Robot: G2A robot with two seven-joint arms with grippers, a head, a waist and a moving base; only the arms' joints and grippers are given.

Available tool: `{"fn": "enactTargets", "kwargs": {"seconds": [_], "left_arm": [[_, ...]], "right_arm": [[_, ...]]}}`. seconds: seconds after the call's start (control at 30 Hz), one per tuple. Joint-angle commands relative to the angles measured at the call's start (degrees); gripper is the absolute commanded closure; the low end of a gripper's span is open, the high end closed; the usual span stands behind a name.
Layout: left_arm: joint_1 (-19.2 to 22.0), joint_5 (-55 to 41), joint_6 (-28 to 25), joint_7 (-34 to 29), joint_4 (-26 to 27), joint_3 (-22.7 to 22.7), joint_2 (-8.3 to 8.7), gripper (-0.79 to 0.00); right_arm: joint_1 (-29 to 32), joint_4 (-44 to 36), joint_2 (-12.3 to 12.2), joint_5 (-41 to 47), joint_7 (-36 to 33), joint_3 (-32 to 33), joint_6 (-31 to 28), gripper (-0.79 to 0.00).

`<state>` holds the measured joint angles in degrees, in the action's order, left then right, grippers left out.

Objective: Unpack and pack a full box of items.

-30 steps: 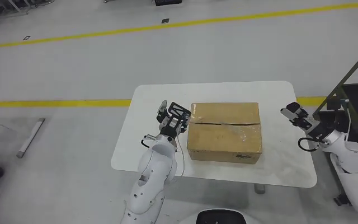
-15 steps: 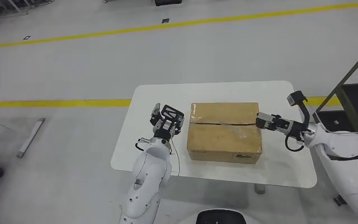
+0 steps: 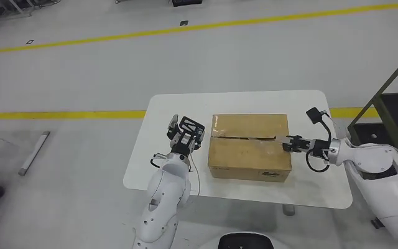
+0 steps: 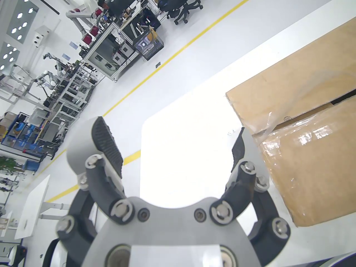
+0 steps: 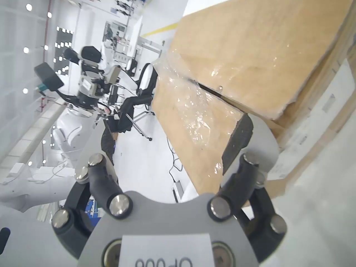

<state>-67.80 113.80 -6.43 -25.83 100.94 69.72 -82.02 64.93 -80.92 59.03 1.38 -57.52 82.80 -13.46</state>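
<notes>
At the middle of the white rounded table [image 3: 163, 118] sits your closed brown cardboard box [image 3: 250, 149], long side facing the robot. Its two top flaps meet along a seam [image 3: 249, 136] that gapes slightly, with crinkled clear tape [image 5: 205, 115] across the ends.

Your right gripper [image 3: 291, 144] is at the box's right end, level with that seam. Its linkage is spread wide and it holds nothing. One ribbed finger pad [image 5: 236, 143] lies just beside the flap's corner, which looks like a setup for getting under a flap and lifting it. You're probably at the very start of unpacking.

Your left gripper [image 4: 169, 131] hangs over bare tabletop just beside the box's left end. Its jaws are wide apart and empty, perhaps ready to brace the box or take the other flap.

Around the table you have pale grey floor crossed by yellow lines [image 3: 68, 115]. A grey bar [image 3: 34, 152] lies on the floor, well apart from the table. Farther off stand workbenches, shelving and office chairs [image 4: 180, 4].
</notes>
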Motion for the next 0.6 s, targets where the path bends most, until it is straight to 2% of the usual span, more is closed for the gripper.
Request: {"fn": "enactTargets", "kwargs": {"seconds": [0.0,0.17,0.33,0.5,0.57], "left_arm": [[0.00,0.00,0.00,0.00,0.00,0.00,0.00,-0.785],[0.00,0.00,0.00,0.00,0.00,0.00,0.00,-0.785],[0.00,0.00,0.00,0.00,0.00,0.00,0.00,-0.785],[0.00,0.00,0.00,0.00,0.00,0.00,0.00,-0.785],[0.00,0.00,0.00,0.00,0.00,0.00,0.00,-0.785]], "right_arm": [[-0.78,0.30,-0.03,-1.74,-0.76,-1.04,1.72,-0.785],[-3.24,1.68,0.16,-3.44,-1.23,-3.68,4.59,-0.785],[-5.46,3.23,0.50,-4.03,-1.25,-6.32,4.71,-0.785],[-7.60,3.27,0.79,-4.35,-2.47,-8.74,3.76,-0.699],[-7.95,2.27,0.69,-4.59,-3.22,-8.82,3.91,-0.723]]}}
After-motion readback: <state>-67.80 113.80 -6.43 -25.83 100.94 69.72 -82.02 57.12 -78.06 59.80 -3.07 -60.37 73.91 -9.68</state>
